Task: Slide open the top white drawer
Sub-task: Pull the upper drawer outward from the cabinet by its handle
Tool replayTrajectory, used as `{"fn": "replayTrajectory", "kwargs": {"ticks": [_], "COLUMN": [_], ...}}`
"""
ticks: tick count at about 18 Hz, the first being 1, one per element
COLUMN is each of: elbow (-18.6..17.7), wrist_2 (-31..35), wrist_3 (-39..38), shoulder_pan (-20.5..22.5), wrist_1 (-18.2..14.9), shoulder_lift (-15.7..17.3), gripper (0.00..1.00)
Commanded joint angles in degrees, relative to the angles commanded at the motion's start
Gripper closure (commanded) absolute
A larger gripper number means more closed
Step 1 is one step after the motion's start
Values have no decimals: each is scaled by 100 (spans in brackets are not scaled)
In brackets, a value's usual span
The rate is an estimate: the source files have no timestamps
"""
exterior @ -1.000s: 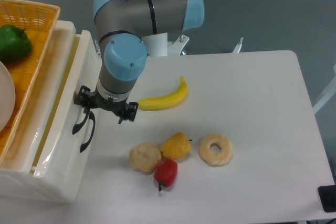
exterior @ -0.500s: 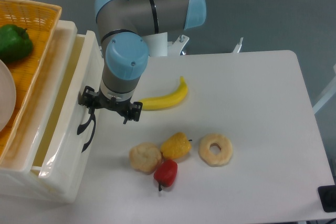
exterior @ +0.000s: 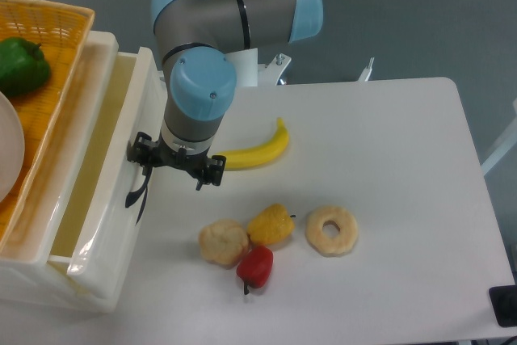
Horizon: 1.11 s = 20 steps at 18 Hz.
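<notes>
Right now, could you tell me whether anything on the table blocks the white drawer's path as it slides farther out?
Nothing visible does: the glossy cream-white top drawer faces bare table; the yellow banana lies beyond the gripper.

Banana (exterior: 257, 152) mid-table, round bun (exterior: 223, 241), yellow pepper (exterior: 271, 225) and red pepper (exterior: 256, 266) bunched nearer, doughnut (exterior: 331, 230) to their right, green pepper (exterior: 22, 66) in orange basket (exterior: 50, 15) far left.

Cream-white drawer (exterior: 105, 199) with a black handle (exterior: 139, 195); orange woven basket (exterior: 44, 46) holding a green pepper (exterior: 20, 66); yellow banana (exterior: 254, 151); red pepper (exterior: 256, 266); white bench (exterior: 388, 199); black hand (exterior: 178, 169), grey and blue arm (exterior: 226, 22).
</notes>
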Motion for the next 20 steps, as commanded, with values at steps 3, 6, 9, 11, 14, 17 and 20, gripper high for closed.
{"fn": "replayTrajectory", "kwargs": {"ticks": [3,6,9,11,14,17,20], "elbow": [-9,-9,0,0,0,0,9], "wrist_2": [0,0,0,0,9,17,158], "wrist_3": [150,176,237,299,334,334,334], "shoulder_pan": [61,106,141,202,246,264,308], "wrist_1": [-17,-9,-9,-9,0,0,-9], "shoulder_lift": [26,35,35,35,18,9,-17], "gripper": [0,0,0,0,0,0,0]}}
